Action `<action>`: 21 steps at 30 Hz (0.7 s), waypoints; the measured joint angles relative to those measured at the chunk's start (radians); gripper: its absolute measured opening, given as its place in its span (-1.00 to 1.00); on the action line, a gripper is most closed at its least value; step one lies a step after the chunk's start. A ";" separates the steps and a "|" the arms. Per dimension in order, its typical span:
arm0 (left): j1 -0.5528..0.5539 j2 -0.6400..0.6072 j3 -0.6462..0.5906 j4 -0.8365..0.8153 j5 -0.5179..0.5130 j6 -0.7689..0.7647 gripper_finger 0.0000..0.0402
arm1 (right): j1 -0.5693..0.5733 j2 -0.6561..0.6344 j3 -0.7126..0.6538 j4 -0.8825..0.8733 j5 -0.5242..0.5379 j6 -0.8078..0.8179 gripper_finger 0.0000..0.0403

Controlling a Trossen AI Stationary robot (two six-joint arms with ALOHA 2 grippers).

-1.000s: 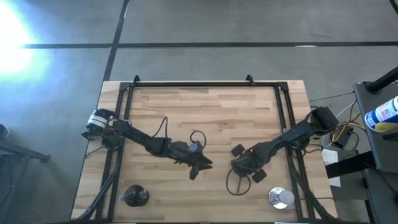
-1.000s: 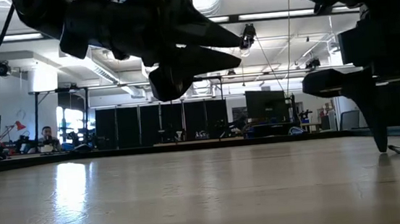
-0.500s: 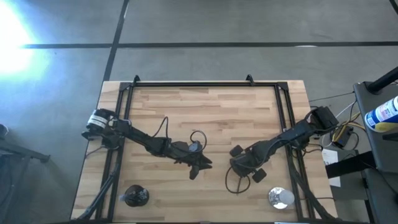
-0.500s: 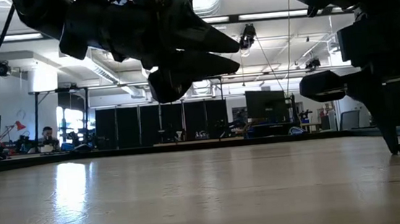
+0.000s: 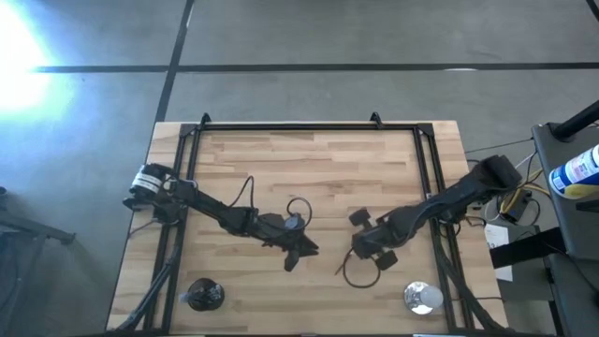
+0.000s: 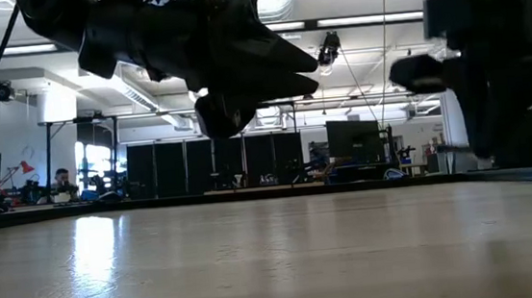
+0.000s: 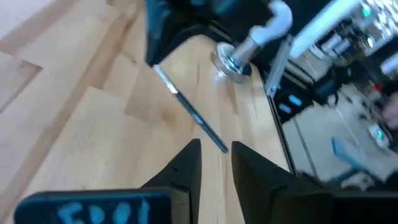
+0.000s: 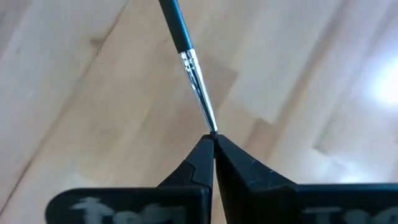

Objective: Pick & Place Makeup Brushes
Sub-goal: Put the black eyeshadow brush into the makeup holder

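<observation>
One makeup brush (image 8: 186, 56), with a dark handle and a thin silver end, is in my right gripper (image 8: 213, 140), which is shut on it above the table's near right part (image 5: 358, 253). In the left wrist view the same brush (image 7: 186, 106) slants from the right gripper toward my left gripper (image 7: 216, 152). My left gripper stands open above the table's middle (image 5: 314, 248). Its fingertips are just short of the brush's handle end and apart from it. Other makeup brushes are not plain in these views. My right gripper pinches the very tip of the brush's silver end (image 8: 211, 127) between its two fingertips. The fingers come from above, pointing steeply down, and the brush sticks out sideways from them, roughly across their line. Its dark handle (image 8: 175, 25) slants away, clear of the wood.
A round shiny silver object (image 5: 421, 298) stands near the table's near right corner, also seen in the left wrist view (image 7: 236, 59). A dark round object (image 5: 204, 296) stands at the near left. A black frame (image 5: 309, 126) borders the tabletop, and the far half is bare wood.
My right gripper has shut on the brush, which lay on the table by its fingertips. It has then risen and tipped a little, lifting the brush clear. My left gripper's fingers have drawn somewhat closer together without that arm moving.
</observation>
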 joint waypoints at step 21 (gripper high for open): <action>0.067 0.000 0.163 -0.240 -0.040 -0.189 -0.25 | 0.008 0.130 0.388 -0.223 0.435 -0.223 -0.96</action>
